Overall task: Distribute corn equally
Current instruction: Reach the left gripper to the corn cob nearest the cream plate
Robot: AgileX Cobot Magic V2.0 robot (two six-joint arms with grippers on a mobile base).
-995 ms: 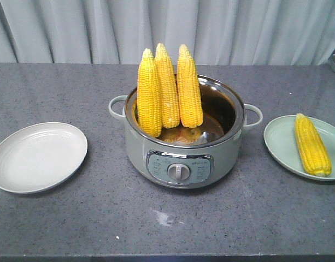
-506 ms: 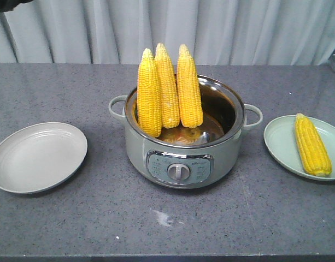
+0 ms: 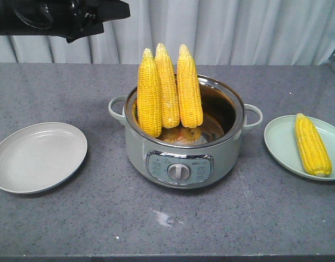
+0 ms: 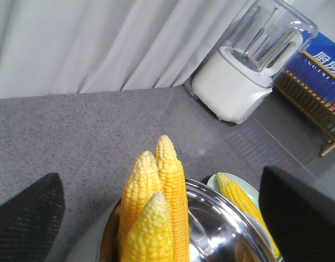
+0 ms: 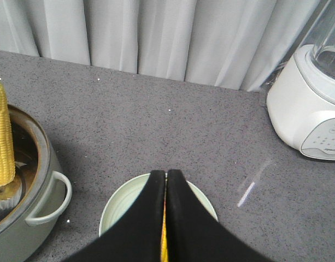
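Roughly quarter done: lone cob (image 3: 312, 144) lies on right plate (image 3: 279, 139); three cobs (image 3: 167, 87) stand upright in electric pot (image 3: 140, 158); left plate (image 3: 39, 155) bare. Left gripper (image 4: 159, 180) hovers over pot, jaws wide, holding nothing. Right gripper (image 5: 166, 180) over right plate, jaws pressed together. Remaining, likely: two cobs left, one right.

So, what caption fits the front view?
Three cobs stand in a pot; a fourth cob lies on the right plate; the left plate is bare.
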